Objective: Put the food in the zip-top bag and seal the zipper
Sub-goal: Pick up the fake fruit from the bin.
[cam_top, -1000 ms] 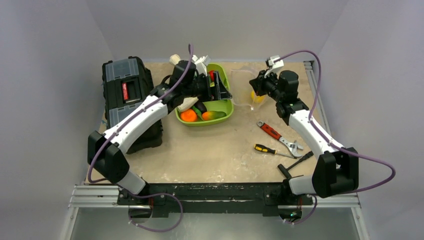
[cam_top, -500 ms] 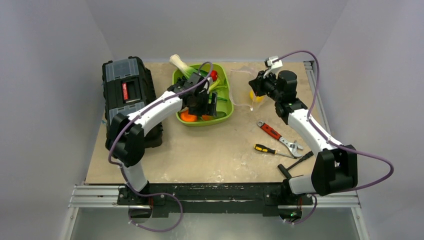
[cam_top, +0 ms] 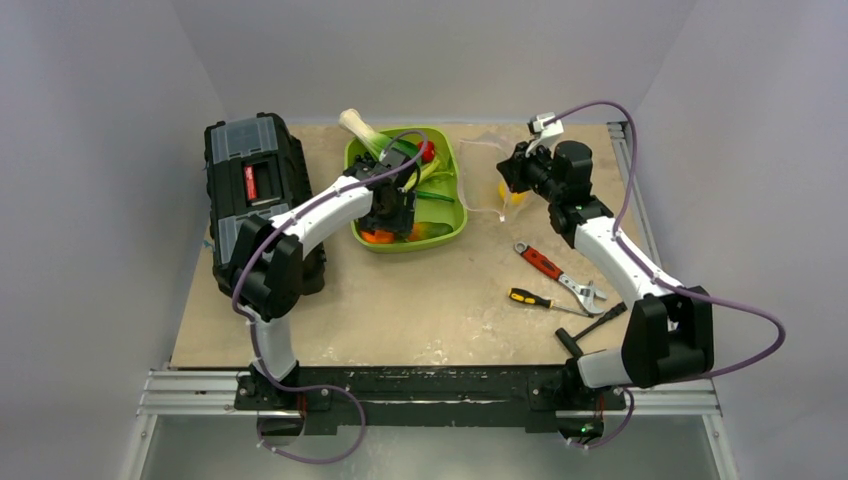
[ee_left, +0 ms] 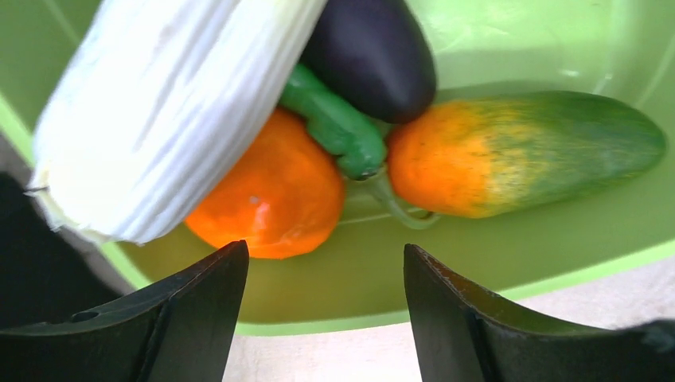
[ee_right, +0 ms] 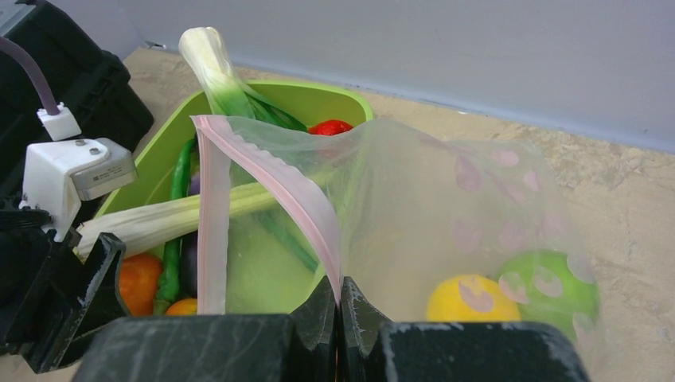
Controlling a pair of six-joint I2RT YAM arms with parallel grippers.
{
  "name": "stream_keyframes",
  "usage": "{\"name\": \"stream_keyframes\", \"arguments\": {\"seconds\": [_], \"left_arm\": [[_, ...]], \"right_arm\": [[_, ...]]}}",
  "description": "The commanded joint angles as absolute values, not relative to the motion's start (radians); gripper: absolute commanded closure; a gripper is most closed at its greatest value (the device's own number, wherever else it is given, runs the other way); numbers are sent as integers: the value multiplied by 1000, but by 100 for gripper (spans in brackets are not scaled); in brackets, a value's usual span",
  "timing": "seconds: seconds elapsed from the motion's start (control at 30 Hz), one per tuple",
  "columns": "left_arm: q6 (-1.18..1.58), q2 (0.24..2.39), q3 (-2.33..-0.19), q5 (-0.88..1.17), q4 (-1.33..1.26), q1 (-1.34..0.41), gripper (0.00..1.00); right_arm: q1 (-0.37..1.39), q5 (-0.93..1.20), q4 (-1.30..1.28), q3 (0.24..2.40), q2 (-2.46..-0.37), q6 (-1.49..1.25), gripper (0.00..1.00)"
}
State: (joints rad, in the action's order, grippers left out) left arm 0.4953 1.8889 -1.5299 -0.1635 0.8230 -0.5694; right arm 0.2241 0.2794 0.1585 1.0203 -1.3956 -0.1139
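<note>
From above, the left gripper [cam_top: 392, 214] is down inside the green tray [cam_top: 455, 190] at the far middle of the table, next to the black toolbox [cam_top: 250, 185]. The right gripper [cam_top: 507, 183] hangs just to the right of the tray with the zip-top bag [cam_top: 484, 165] in it. The bag sits close to the tray, which I'd say is to make each carry short. A wrench [cam_top: 556, 271] and a screwdriver [cam_top: 534, 298] lie nearer the arms, well apart from all this.

In the left wrist view the jaws stand wide and empty, poised over the tray's near end. Between and beyond them sits an orange piece [ee_left: 267, 199], touching a white leek stalk [ee_left: 167, 111] and a green stem. An orange-and-green piece [ee_left: 521, 163] and a dark aubergine [ee_left: 370, 52] lie beside it. The orange piece looks like the next pick.

In the right wrist view the fingers are pinched tight on the pink zipper [ee_right: 271, 175], lifting one lip. That props the bag's mouth open towards the tray. A yellow piece [ee_right: 466, 298] and a green piece [ee_right: 549, 282] are already inside, so the filling is partly done and the sealing is not yet begun.
</note>
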Motion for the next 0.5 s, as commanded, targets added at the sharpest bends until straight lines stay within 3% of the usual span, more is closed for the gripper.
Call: {"name": "stream_keyframes", "arguments": {"seconds": [0.0, 0.47], "left_arm": [[499, 1885, -1569, -282, 878, -560, 28], [435, 2020, -1673, -365, 945, -561, 15]], "right_arm": [[229, 276, 209, 1031, -1397, -109, 100], [230, 278, 211, 1031, -1402, -111, 100]]}}
